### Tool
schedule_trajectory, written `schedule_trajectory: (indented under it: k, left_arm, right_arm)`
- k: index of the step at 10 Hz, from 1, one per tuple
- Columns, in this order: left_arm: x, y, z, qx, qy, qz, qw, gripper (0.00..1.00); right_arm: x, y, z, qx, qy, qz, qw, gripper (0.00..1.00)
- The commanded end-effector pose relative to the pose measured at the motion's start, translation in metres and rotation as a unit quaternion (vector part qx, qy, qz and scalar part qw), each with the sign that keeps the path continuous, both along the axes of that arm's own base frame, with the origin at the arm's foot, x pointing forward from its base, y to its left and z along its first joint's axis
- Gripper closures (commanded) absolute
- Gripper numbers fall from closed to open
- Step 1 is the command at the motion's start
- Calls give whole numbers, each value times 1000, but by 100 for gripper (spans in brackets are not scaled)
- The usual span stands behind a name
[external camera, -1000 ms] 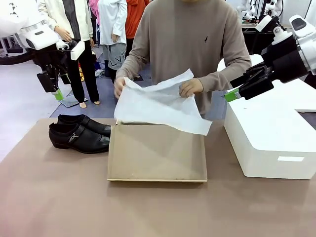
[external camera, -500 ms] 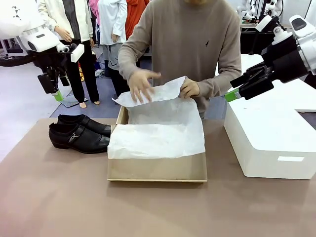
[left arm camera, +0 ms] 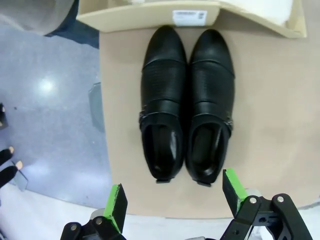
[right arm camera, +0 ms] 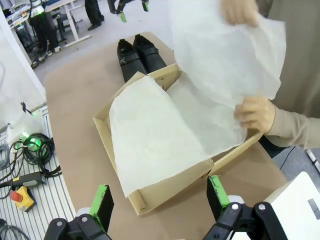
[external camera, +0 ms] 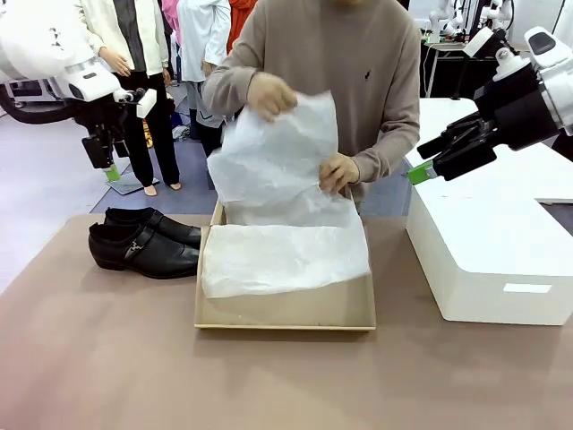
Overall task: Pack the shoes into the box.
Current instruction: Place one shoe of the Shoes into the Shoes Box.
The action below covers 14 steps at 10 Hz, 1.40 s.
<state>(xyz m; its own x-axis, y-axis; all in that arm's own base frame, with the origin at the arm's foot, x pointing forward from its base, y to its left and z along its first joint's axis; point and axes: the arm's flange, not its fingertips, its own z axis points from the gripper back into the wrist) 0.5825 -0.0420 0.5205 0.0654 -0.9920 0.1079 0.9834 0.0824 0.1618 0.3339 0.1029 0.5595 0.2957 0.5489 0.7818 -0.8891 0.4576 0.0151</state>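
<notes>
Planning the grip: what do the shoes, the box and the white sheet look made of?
Shoes: probably leather or imitation, black, slight sheen, textured band across the top. Box: matte tan cardboard, thin flat walls. Sheet: thin white paper, likely tissue; it creases and droops.

The left gripper (external camera: 106,168) is hanging in the air, and the shoes (external camera: 143,242) are lying side by side below its fingers, just beside the box (external camera: 286,309). Ahead of the right gripper (external camera: 419,172) and its fingers, a person is holding white tissue paper (external camera: 277,170) up over the box.

Black shoes (external camera: 143,242), tan box (external camera: 286,309)
</notes>
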Motion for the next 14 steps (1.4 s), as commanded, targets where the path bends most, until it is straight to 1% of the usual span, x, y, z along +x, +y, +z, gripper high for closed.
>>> schedule_trajectory:
  k: [1,4,7,8,12,14]
  left_arm:
    - [16,2,-9,16,-10,-17,1000,0]
    - [33,7,-30,39,4,-20,999,0]
    - [39,9,-38,39,32,-31,998,0]
    - [33,6,-43,33,14,-11,999,0]
    - [33,6,-43,33,14,-11,999,0]
    - [40,5,-50,25,23,-15,999,0]
  right_arm:
    - [4,0,-2,11,-9,14,1000,0]
    - [4,0,-2,11,-9,14,1000,0]
    - [4,0,-2,11,-9,14,1000,0]
    - [4,0,-2,11,-9,14,1000,0]
    - [4,0,-2,11,-9,14,1000,0]
    - [4,0,-2,11,-9,14,1000,0]
